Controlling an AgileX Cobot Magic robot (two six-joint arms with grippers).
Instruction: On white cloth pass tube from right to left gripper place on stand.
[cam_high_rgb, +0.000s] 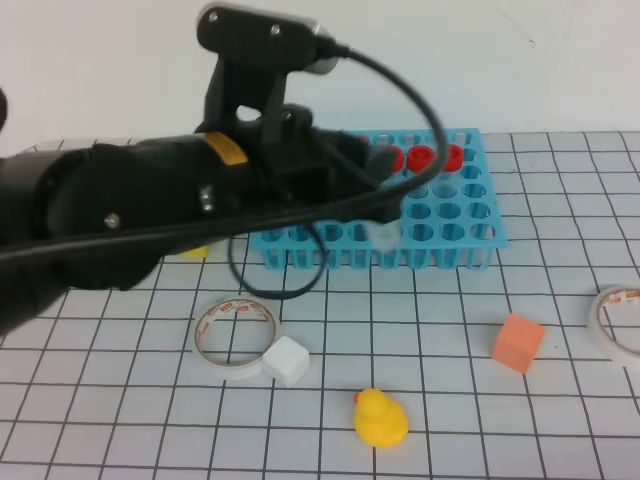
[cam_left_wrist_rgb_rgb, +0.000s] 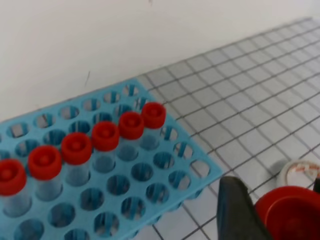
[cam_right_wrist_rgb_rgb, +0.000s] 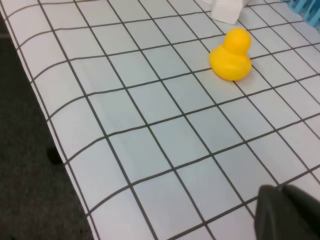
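Note:
My left gripper (cam_high_rgb: 380, 195) reaches over the blue stand (cam_high_rgb: 450, 215) at the back of the white cloth (cam_high_rgb: 450, 400). It is shut on a tube: the red cap (cam_left_wrist_rgb_rgb: 290, 212) sits between its fingers in the left wrist view, and the clear body (cam_high_rgb: 384, 236) hangs over the stand's front rows. Several other red-capped tubes (cam_left_wrist_rgb_rgb: 105, 137) stand in a row in the stand (cam_left_wrist_rgb_rgb: 210, 172). My right gripper (cam_right_wrist_rgb_rgb: 285, 210) is shut on nothing, low over the cloth (cam_right_wrist_rgb_rgb: 150, 125) near its front edge; it is out of the exterior high view.
A tape roll (cam_high_rgb: 235, 338) and a white cube (cam_high_rgb: 286, 360) lie front left. A yellow duck (cam_high_rgb: 380, 418) sits in front, an orange cube (cam_high_rgb: 518, 342) to the right, and a second tape roll (cam_high_rgb: 620, 320) at the right edge. The cloth's edge drops off dark (cam_right_wrist_rgb_rgb: 20, 150).

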